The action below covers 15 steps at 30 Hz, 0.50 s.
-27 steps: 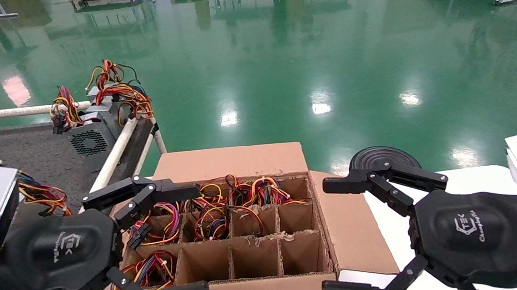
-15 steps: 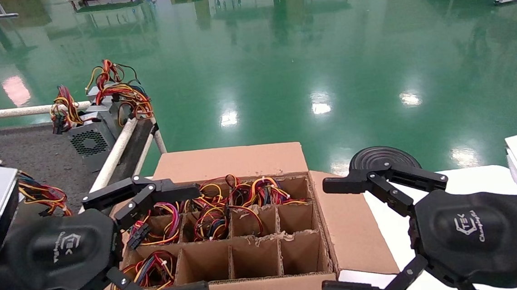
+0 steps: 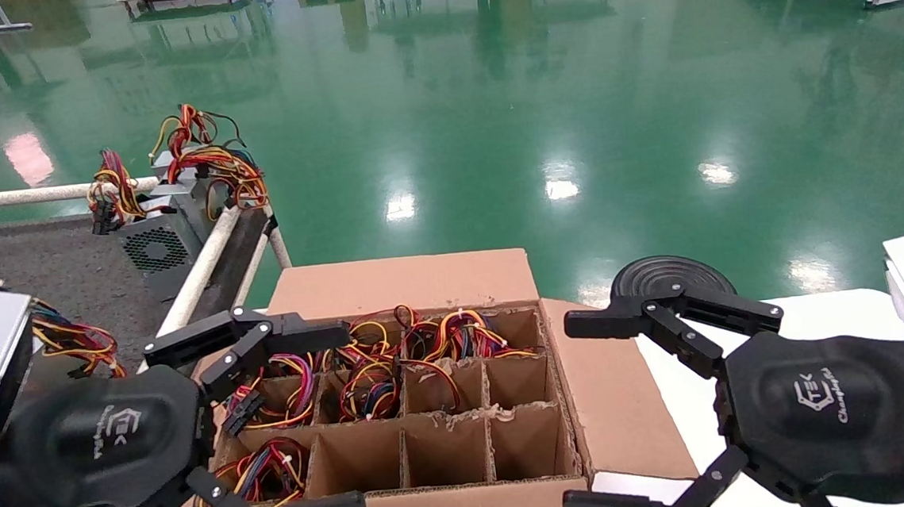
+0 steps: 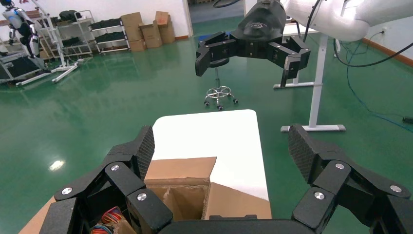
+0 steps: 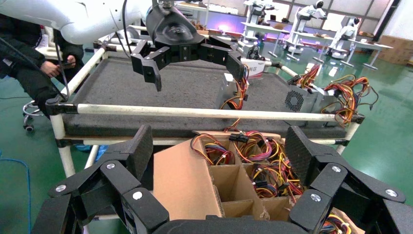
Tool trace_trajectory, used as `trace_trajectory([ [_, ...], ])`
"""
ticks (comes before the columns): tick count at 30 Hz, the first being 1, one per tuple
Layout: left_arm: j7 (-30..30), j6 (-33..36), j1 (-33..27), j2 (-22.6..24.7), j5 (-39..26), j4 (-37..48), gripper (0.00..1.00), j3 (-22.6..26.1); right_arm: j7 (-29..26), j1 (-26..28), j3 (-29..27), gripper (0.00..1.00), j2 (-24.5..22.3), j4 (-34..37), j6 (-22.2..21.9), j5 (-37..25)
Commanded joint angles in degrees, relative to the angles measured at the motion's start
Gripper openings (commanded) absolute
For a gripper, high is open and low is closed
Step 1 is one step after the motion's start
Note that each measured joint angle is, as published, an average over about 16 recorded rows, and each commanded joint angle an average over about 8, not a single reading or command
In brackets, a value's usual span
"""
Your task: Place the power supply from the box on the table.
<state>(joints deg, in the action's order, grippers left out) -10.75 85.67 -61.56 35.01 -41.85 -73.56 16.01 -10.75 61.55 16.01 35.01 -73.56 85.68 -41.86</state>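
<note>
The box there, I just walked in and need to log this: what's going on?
A two-armed robot is here to unload power supplies from the cardboard box onto the dark table. Both grippers are open and empty: the left gripper hovers over the box's left edge, the right gripper over its right flap. Wire bundles fill the far and left cells, and several power supplies lie on the table.

Head cam high, looking forward-down over the box (image 3: 430,398). Wrist cams sit close behind their fingers, facing each other across it; all share it.
</note>
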Motion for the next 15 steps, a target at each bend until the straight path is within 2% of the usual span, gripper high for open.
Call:
trace_trajectory([
  [1, 0.0, 0.0, 0.0, 0.0, 0.0, 0.0, 1.0, 0.0, 0.0, 0.0, 0.0, 0.0, 0.0, 0.0, 0.0, 0.0],
  [15, 0.16, 0.26, -1.67, -1.2, -1.56, -0.15, 1.0, 1.13, 0.0, 0.0, 0.0, 0.0, 0.0, 0.0, 0.0, 0.0],
])
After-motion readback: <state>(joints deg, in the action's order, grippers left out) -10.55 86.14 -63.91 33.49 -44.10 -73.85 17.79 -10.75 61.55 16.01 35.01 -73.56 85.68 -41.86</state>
